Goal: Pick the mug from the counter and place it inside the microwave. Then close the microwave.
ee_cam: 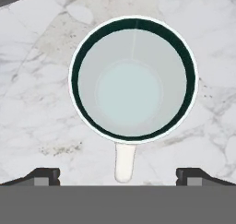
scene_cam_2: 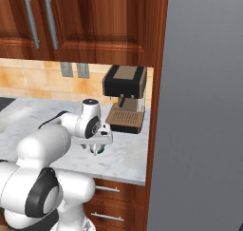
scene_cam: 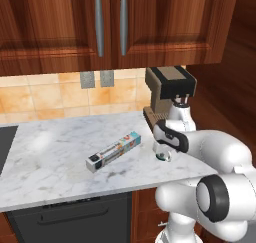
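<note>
Right now the gripper (ee_cam: 118,176) hangs directly above the mug (ee_cam: 132,78), looking straight down into its open mouth, and that is the relation the coming move turns on: the mug lies dead ahead along the hand's own axis, so the approach looks like a plain descent. Its fingertips (ee_cam: 42,175) sit far out at either side of the hand view, spread wide, with nothing between them. The mug stands upright on the counter (scene_cam: 50,157), its axis vertical, and its small handle points back toward the hand's lower edge, falling between the two tips (so the jaws look set to close on the handle, not across the body).

From the base cameras the gripper (scene_cam: 163,154) hovers low near the counter's front edge, the mug (scene_cam_2: 98,150) just peeking out beneath it, with the coffee machine (scene_cam: 167,94) close behind and a foil-wrap box (scene_cam: 114,151) lying to the left, apart from it.

Writing? The box carries coloured print, but it's too small to read. No brand shows on the mug.
</note>
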### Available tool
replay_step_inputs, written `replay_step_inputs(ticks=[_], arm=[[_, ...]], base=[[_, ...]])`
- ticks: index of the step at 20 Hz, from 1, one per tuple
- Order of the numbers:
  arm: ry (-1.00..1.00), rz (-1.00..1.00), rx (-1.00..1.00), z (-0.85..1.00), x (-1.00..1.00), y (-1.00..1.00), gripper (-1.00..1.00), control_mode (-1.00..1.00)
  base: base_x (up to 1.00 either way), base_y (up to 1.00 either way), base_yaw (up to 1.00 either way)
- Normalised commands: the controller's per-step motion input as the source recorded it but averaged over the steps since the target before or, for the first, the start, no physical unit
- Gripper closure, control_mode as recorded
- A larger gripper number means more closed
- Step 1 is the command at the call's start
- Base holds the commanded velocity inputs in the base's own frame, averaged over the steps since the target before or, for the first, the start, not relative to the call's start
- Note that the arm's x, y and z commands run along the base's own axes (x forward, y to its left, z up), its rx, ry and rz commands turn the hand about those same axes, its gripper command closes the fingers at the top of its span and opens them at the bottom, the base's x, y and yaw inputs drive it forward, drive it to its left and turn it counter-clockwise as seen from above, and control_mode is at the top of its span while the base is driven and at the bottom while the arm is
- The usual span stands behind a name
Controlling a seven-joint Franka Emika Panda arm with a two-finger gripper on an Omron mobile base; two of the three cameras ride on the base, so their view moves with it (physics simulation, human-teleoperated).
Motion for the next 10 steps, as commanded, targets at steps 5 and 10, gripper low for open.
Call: replay_step_inputs(ticks=[5, 10], arm=[[0.0, 0.0, 0.0, -0.22, 0.03, 0.0, -1.0, -1.0], [0.0, 0.0, 0.0, -0.12, 0.1, -0.02, -1.0, -1.0]], base=[[0.0, 0.0, 0.0], [0.0, 0.0, 0.0]])
